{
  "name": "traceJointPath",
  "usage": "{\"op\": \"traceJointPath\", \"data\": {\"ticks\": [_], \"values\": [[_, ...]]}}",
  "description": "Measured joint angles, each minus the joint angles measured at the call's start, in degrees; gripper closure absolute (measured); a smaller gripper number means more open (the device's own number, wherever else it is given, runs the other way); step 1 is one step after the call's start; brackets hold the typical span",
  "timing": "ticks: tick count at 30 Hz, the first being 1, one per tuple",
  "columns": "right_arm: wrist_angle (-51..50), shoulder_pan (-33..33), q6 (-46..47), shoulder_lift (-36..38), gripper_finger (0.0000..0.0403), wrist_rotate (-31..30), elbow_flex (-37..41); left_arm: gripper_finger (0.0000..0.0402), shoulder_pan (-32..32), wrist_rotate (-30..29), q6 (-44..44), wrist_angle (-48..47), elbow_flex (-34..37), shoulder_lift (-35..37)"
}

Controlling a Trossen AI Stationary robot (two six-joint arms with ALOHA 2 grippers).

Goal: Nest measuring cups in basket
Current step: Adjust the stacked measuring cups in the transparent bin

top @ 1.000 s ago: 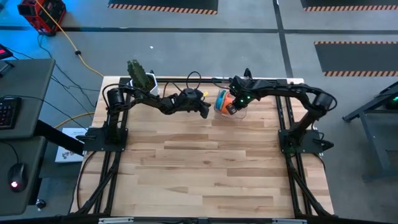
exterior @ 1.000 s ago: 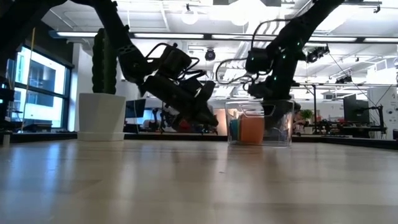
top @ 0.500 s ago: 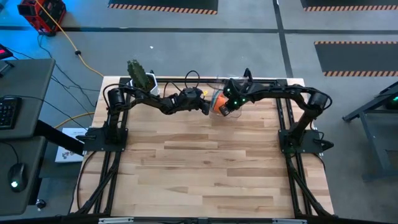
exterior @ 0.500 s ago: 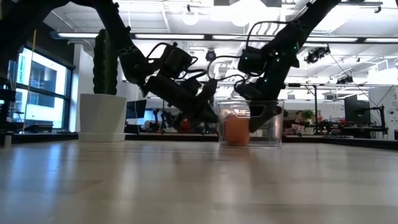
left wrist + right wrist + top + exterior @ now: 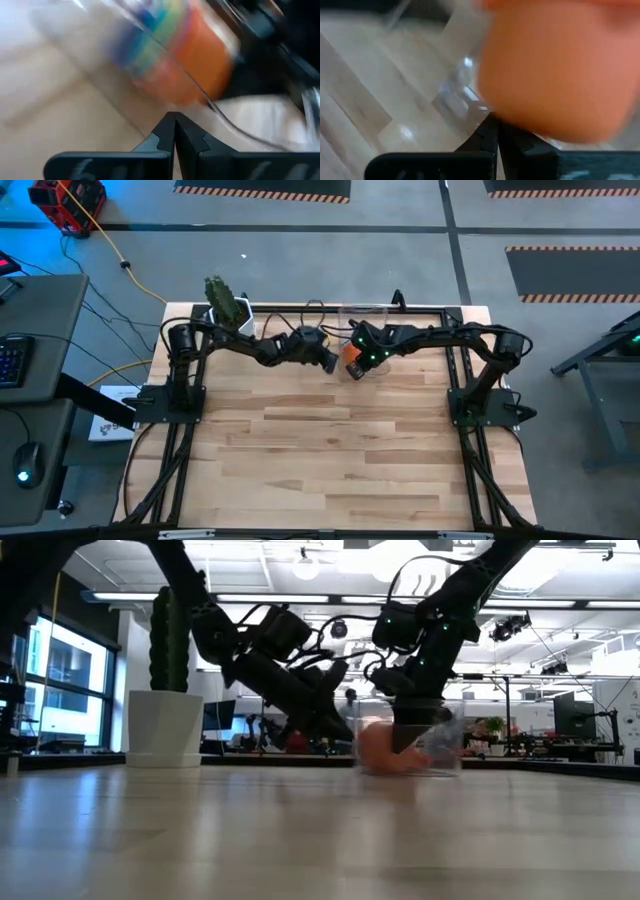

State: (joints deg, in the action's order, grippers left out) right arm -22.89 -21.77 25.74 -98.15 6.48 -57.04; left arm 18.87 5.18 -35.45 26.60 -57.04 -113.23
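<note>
Both pincers are fully closed, gripping nothing. The basket (image 5: 408,745) sits between the left gripper (image 5: 330,362) and the right gripper (image 5: 356,364), holding the nested measuring cups (image 5: 175,55). A push could tip it. Only the left wrist view shows several colours; elsewhere only orange shows.

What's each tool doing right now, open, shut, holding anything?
Left tool: shut, holding nothing, close by the basket.
Right tool: shut, pressed up against the basket at the nested measuring cups; no visible grip.
</note>
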Motion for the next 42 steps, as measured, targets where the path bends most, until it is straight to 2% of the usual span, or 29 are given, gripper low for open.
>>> {"op": "traceJointPath", "data": {"ticks": [6,12,16,21,24,29,33,36,42], "values": [[-2.55,2.44,1.01,0.11,0.0403,-0.39,0.13,0.0401,-4.63,-1.57,-0.14,0.56,0.02,-0.39],[-7.92,4.16,0.08,1.16,0.0403,1.16,0.12,0.0401,-6.12,0.89,1.07,-0.77,-0.01,0.02],[-6.72,2.93,-0.61,4.02,0.0403,3.70,0.02,0.0401,-4.62,1.24,1.36,-0.99,-0.17,0.41],[-1.29,-0.62,1.01,5.20,0.0403,3.47,0.05,0.0401,0.03,6.78,3.70,-3.60,0.07,2.51],[0.12,-2.33,1.10,5.22,0.0403,0.89,0.05,0.0401,3.19,8.43,6.40,-7.78,0.04,5.89],[3.63,-6.25,0.34,9.66,0.0403,7.32,0.07,0.0401,7.74,12.21,11.56,-14.25,0.07,14.40],[3.55,-9.20,-1.87,16.56,0.0403,6.97,0.07,0.0401,9.24,12.88,15.18,-15.48,1.35,22.71],[5.44,-11.95,-2.43,21.60,0.0403,6.10,0.07,0.0401,10.19,12.91,14.99,-7.77,5.81,29.04],[9.96,-17.00,0.52,27.10,0.0399,9.56,0.00,0.0401,14.15,12.79,6.91,20.04,21.39,38.53]]}}
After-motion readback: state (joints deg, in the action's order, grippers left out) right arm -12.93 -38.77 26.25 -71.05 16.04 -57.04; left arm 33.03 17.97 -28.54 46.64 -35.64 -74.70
